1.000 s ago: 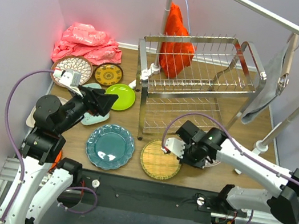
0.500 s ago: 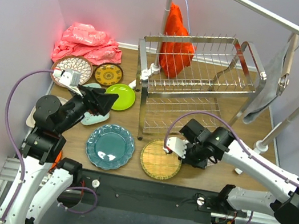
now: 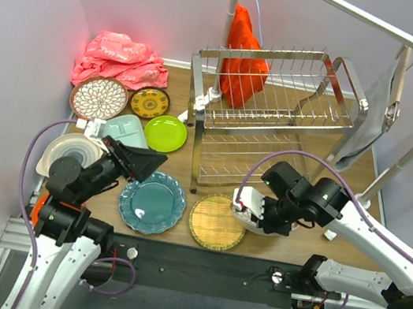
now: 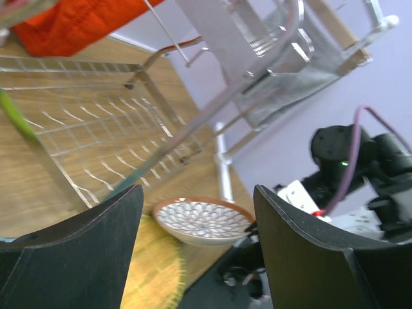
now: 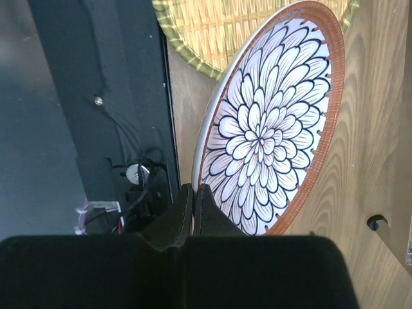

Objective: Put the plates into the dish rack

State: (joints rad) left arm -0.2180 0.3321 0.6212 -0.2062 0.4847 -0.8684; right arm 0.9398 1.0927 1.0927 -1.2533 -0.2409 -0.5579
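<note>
The chrome dish rack (image 3: 279, 107) stands at the back middle and holds no plates. My right gripper (image 3: 266, 213) is shut on the rim of a white petal-patterned plate (image 5: 270, 129) and holds it tilted above the table's front edge, next to the woven-yellow plate (image 3: 218, 221). My left gripper (image 3: 139, 162) is open and empty, hovering over the far edge of the teal scalloped plate (image 3: 152, 202). The left wrist view shows the held plate (image 4: 203, 221) between its fingers (image 4: 77, 251), far off. A lime green plate (image 3: 165, 132), a mint tray (image 3: 124, 130) and a grey-swirl plate (image 3: 69, 153) lie on the left.
A second petal-patterned plate (image 3: 98, 96) and a small dark-yellow plate (image 3: 150, 102) lie at the back left, by a pink cloth (image 3: 121, 59). A red-orange cloth (image 3: 243, 57) hangs behind the rack. A grey cloth (image 3: 370, 111) hangs from the rail at right.
My right gripper has raised the petal-patterned plate off the table and tilted it on edge. My left arm has drawn back toward the front, uncovering the mint tray and the grey-swirl plate.
</note>
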